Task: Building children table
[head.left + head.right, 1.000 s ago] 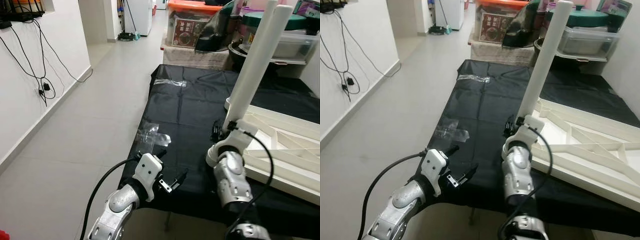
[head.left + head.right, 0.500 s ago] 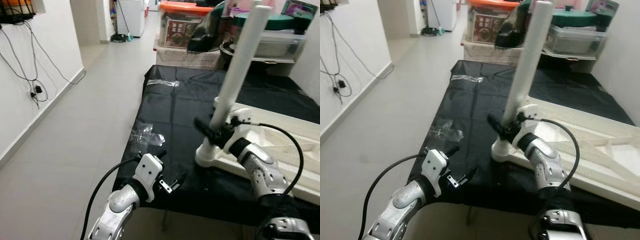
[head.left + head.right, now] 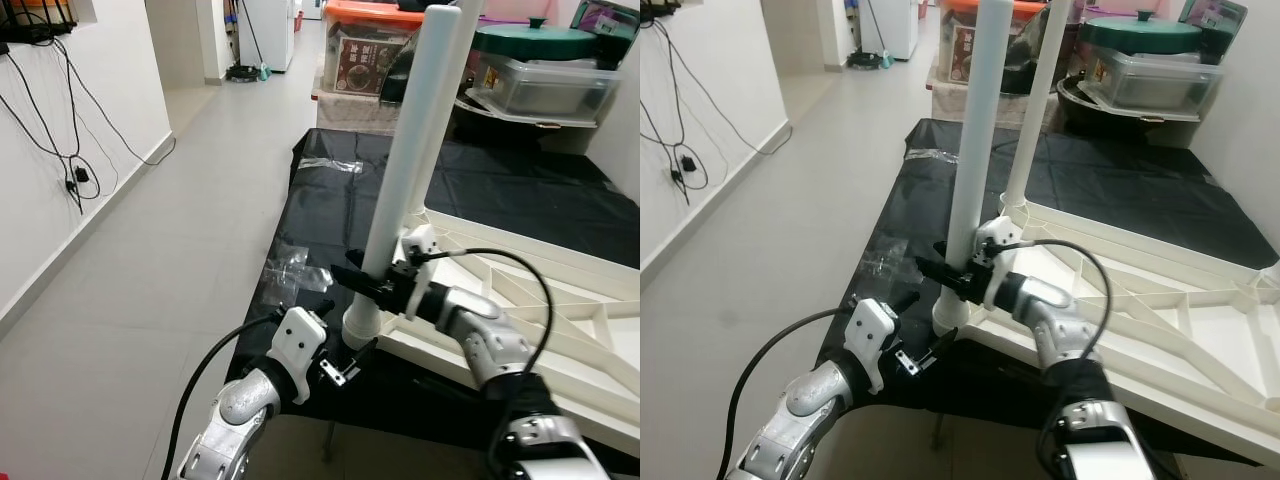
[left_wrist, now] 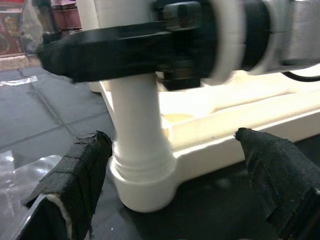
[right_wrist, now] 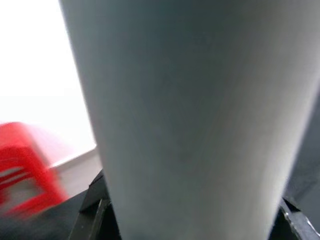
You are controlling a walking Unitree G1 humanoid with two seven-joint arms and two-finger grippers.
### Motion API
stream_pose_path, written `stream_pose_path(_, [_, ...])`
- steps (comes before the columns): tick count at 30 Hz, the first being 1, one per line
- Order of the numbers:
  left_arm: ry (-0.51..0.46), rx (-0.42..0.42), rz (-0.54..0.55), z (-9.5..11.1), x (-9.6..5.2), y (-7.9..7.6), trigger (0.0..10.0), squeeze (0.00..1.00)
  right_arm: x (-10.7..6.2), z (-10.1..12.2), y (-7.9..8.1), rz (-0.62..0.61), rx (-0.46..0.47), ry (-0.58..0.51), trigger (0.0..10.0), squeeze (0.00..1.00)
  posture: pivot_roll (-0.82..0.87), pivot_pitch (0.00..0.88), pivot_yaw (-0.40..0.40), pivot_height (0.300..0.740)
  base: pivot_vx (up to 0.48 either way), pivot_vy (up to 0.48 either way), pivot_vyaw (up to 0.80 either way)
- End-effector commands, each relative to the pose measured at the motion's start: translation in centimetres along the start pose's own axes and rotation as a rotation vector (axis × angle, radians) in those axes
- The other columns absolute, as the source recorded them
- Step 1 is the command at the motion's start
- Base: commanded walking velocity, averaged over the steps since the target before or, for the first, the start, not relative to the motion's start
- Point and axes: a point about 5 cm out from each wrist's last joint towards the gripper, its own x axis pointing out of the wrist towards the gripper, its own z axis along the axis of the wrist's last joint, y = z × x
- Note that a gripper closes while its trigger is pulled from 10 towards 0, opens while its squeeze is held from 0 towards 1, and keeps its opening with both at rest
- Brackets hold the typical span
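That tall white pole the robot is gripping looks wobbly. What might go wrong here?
The right gripper clamps the table leg low down, so its long top could lean in the corner socket. The upturned tabletop sits near the edge of the black sheet and might slide. The open left gripper hovers close and could bump the socket.

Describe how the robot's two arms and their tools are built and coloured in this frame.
Both arms are silver metal segments with white plastic housings at the wrist. A thick black cable loops off the left arm; a thinner black one arcs over the right arm. The left tool has two long black fingers with a rough, tape-like wrap on the tips. The right tool has smooth, long black fingers.
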Motion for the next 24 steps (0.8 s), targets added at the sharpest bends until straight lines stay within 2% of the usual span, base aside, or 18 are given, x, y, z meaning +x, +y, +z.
stream_pose_path(1, [0.012, 0.01, -0.007, -0.1, -0.2, 0.0, 10.0, 0.0, -0.5, -0.6, -1.2, -0.127, 0.02, 0.03, 0.0, 0.0, 0.13, 0.0, -0.094, 0.74, 0.0, 0.0, 0.0])
stream_pose_path(2, [0.012, 0.01, -0.007, -0.1, -0.2, 0.0, 10.0, 0.0, -0.7, -0.6, -2.0, -0.247, 0.026, 0.015, 0.0, 0.0, 0.13, 0.0, -0.094, 0.74, 0.0, 0.0, 0.0])
stream_pose_path(3, [0.012, 0.01, -0.007, -0.1, -0.2, 0.0, 10.0, 0.0, -0.7, -0.6, -2.0, -0.247, 0.026, 0.015, 0.0, 0.0, 0.13, 0.0, -0.094, 0.74, 0.0, 0.0, 0.0])
stream_pose_path(4, [0.014, 0.01, -0.009, -0.2, -0.2, 0.0, 10.0, 0.0, -1.6, -0.7, -3.4, -0.515, 0.035, -0.004, 0.0, 0.0, 0.12, 0.0, -0.082, 0.74, 0.0, 0.0, 0.0])
stream_pose_path(6, [0.016, 0.011, -0.012, -0.3, -0.2, 0.0, 10.0, 0.0, -4.0, -1.3, -5.0, -0.95, 0.078, -0.03, 0.0, 0.0, 0.12, 0.0, -0.078, 0.74, 0.0, 0.0, 0.0])
stream_pose_path(8, [0.016, 0.011, -0.012, -0.3, -0.2, 0.0, 10.0, 0.0, -4.0, -1.3, -5.0, -0.95, 0.078, -0.03, 0.0, 0.0, 0.12, 0.0, -0.078, 0.74, 0.0, 0.0, 0.0])
stream_pose_path(9, [0.017, 0.011, -0.013, -0.3, -0.2, 0.0, 10.0, 0.0, -5.0, -1.6, -4.9, -1.097, 0.08, -0.043, 0.0, 0.0, 0.12, 0.0, -0.075, 0.74, 0.0, 0.0, 0.0])
stream_pose_path(10, [0.018, 0.012, -0.014, -0.4, -0.2, -0.1, 10.0, 0.0, -5.6, -1.9, -4.5, -1.181, 0.091, -0.048, 0.0, 0.0, 0.12, 0.0, -0.077, 0.74, 0.0, 0.0, 0.0])
stream_pose_path(11, [0.018, 0.012, -0.014, -0.4, -0.2, -0.1, 10.0, 0.0, -5.6, -1.9, -4.5, -1.181, 0.091, -0.048, 0.0, 0.0, 0.12, 0.0, -0.077, 0.74, 0.0, 0.0, 0.0])
stream_pose_path(12, [0.018, 0.013, -0.015, -0.4, -0.2, -0.1, 10.0, 0.0, -6.0, -2.3, -3.9, -1.25, 0.104, -0.054, 0.0, 0.0, 0.11, 0.0, -0.076, 0.74, 0.0, 0.0, 0.0])
stream_pose_path(13, [0.018, 0.013, -0.015, -0.4, -0.2, -0.1, 10.0, 0.0, -6.0, -2.3, -3.9, -1.25, 0.104, -0.054, 0.0, 0.0, 0.11, 0.0, -0.076, 0.74, 0.0, 0.0, 0.0])
stream_pose_path(15, [0.019, 0.013, -0.017, -0.4, -0.1, -0.2, 10.0, 0.0, -6.0, -2.7, -2.6, -1.331, 0.117, -0.07, 0.0, 0.0, 0.11, 0.0, -0.074, 0.74, 0.0, 0.0, 0.0])
stream_pose_path(20, [0.018, 0.015, -0.018, -0.4, 0.0, -0.1, 10.0, 0.0, -5.1, -2.6, -1.9, -1.336, 0.126, -0.097, 0.0, 0.0, 0.11, 0.0, -0.072, 0.74, 0.0, 0.0, 0.0])
stream_pose_path(21, [0.017, 0.014, -0.018, -0.4, 0.1, -0.1, 10.0, 0.0, -4.7, -2.4, -1.8, -1.311, 0.135, -0.118, 4.3, 0.0, 0.11, 0.0, -0.072, 0.74, 0.0, 0.0, 0.0])
stream_pose_path(22, [0.017, 0.014, -0.018, -0.4, 0.1, -0.1, 10.0, 0.0, -4.7, -2.4, -1.8, -1.311, 0.135, -0.118, 4.3, 0.0, 0.11, 0.0, -0.072, 0.74, 0.0, 0.0, 0.0])
stream_pose_path(23, [0.016, 0.014, -0.018, -0.4, 0.1, 0.0, 10.0, 0.0, -4.1, -2.1, -1.6, -1.263, 0.142, -0.148, 10.0, 0.51, 0.1, 0.0, -0.068, 0.74, 0.0, 0.0, 0.0])
stream_pose_path(24, [0.016, 0.014, -0.018, -0.4, 0.1, 0.0, 10.0, 0.0, -4.1, -2.1, -1.6, -1.263, 0.142, -0.148, 10.0, 0.51, 0.1, 0.0, -0.068, 0.74, 0.0, 0.0, 0.0])
